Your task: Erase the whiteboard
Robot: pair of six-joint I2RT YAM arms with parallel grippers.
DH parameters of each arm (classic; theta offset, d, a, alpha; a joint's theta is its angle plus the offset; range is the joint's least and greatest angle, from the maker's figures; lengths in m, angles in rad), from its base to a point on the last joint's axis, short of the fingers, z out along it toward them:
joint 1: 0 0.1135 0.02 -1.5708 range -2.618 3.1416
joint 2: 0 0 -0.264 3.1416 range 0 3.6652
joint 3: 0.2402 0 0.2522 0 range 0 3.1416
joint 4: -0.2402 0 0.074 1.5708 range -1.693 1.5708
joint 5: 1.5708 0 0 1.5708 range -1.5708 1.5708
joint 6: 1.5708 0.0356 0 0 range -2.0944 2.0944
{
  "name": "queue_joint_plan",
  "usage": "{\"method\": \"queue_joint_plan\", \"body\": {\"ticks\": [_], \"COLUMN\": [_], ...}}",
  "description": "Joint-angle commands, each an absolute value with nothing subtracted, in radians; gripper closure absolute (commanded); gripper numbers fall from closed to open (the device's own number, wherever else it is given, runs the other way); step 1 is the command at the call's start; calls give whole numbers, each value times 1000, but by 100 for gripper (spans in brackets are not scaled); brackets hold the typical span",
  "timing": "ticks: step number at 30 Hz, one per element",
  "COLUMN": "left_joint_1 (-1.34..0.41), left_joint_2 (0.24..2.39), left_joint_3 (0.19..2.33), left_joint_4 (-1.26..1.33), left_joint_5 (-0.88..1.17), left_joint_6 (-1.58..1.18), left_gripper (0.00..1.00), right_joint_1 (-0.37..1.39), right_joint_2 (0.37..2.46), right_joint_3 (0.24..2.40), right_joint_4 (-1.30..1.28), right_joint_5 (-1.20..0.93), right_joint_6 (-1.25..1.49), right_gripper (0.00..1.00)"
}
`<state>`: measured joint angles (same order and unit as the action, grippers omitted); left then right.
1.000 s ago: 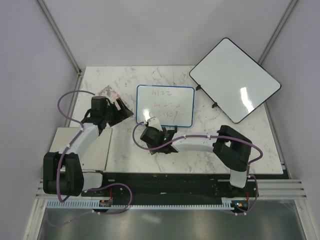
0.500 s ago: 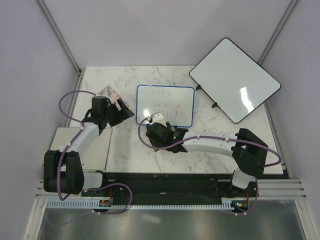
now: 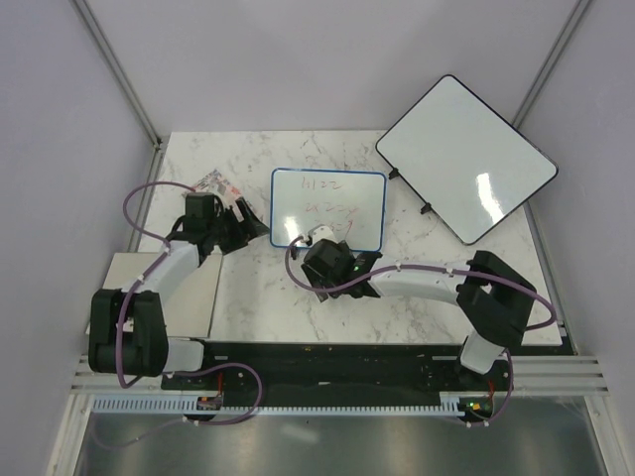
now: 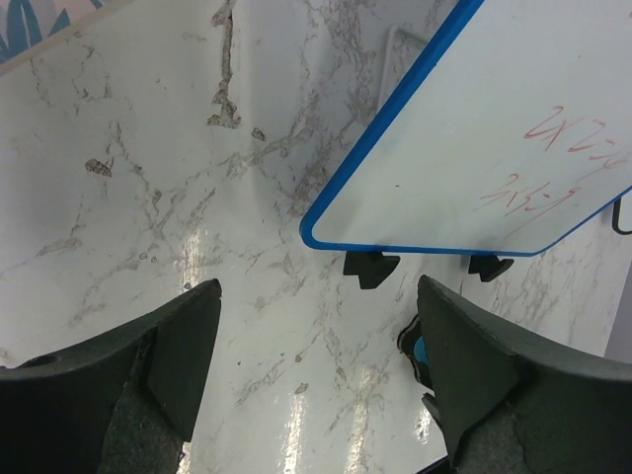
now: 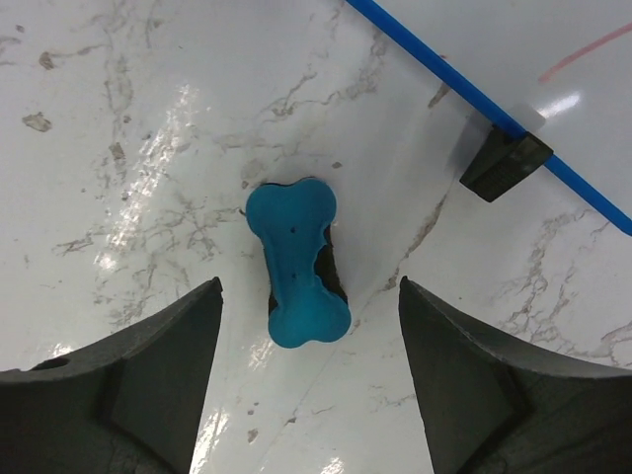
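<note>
The whiteboard (image 3: 328, 206), blue-framed with faint red marks, stands on black feet mid-table; it also shows in the left wrist view (image 4: 494, 128) and a corner of it in the right wrist view (image 5: 592, 59). A blue bone-shaped eraser (image 5: 296, 265) lies flat on the marble just in front of the board's lower edge. My right gripper (image 5: 311, 375) is open above it, the eraser lying between and just beyond the fingers, untouched. My right gripper (image 3: 316, 246) hides the eraser in the top view. My left gripper (image 3: 248, 224) is open and empty beside the board's lower left corner (image 4: 314, 235).
A larger dark-framed white board (image 3: 466, 159) leans at the back right. A small printed packet (image 3: 218, 183) lies at the back left. A pale flat pad (image 3: 149, 288) sits at the table's left front. A sliver of the eraser (image 4: 423, 348) shows past my left gripper's right finger.
My right arm has drawn in slightly and its gripper has moved right and toward the board's lower edge. My left gripper has shifted slightly toward the board's corner.
</note>
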<state>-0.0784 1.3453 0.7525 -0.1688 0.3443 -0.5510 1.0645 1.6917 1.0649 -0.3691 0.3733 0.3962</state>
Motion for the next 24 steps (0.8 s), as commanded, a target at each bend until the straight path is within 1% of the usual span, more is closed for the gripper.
{"method": "queue_joint_plan", "body": {"ticks": [1, 2, 3, 10, 11, 12, 13, 14, 16, 17, 19, 20, 23, 24], "left_joint_1": [-78, -78, -77, -78, -78, -78, -78, -78, -80, -78, -78, -78, -78, -78], "left_joint_2": [1356, 1358, 1361, 1361, 1362, 1365, 1367, 1368, 1373, 1377, 1384, 1387, 1404, 1407], "left_joint_3": [749, 747, 747, 733, 732, 733, 735, 733, 736, 738, 744, 749, 768, 770], "left_joint_4": [-135, -132, -132, -126, -127, -126, -124, -124, -121, -117, -114, -109, -71, -11], "left_joint_5": [390, 394, 400, 397, 397, 397, 397, 399, 399, 399, 403, 405, 455, 477], "left_joint_6": [-520, -520, -519, -519, -520, -520, -520, -519, -520, -520, -519, -517, -518, -525], "left_gripper": [13, 12, 12, 12, 12, 12, 12, 12, 12, 12, 12, 12, 10, 10], "right_joint_1": [1020, 1008, 1003, 999, 999, 997, 999, 999, 999, 999, 999, 999, 996, 996], "right_joint_2": [1697, 1700, 1703, 1770, 1776, 1782, 1798, 1804, 1818, 1818, 1812, 1806, 1781, 1773], "right_joint_3": [1020, 1014, 1009, 1009, 1011, 1015, 1017, 1020, 1022, 1020, 1016, 1014, 1008, 1006], "right_joint_4": [-301, -279, -270, -216, -215, -215, -213, -215, -216, -216, -224, -225, -232, -233], "right_joint_5": [310, 289, 281, 226, 222, 218, 216, 219, 230, 235, 245, 256, 270, 270], "right_joint_6": [364, 359, 356, 364, 367, 367, 370, 373, 380, 387, 397, 400, 408, 408], "right_gripper": [22, 25, 26, 28, 31, 32, 35, 44, 53, 62, 74, 84, 96, 99]}}
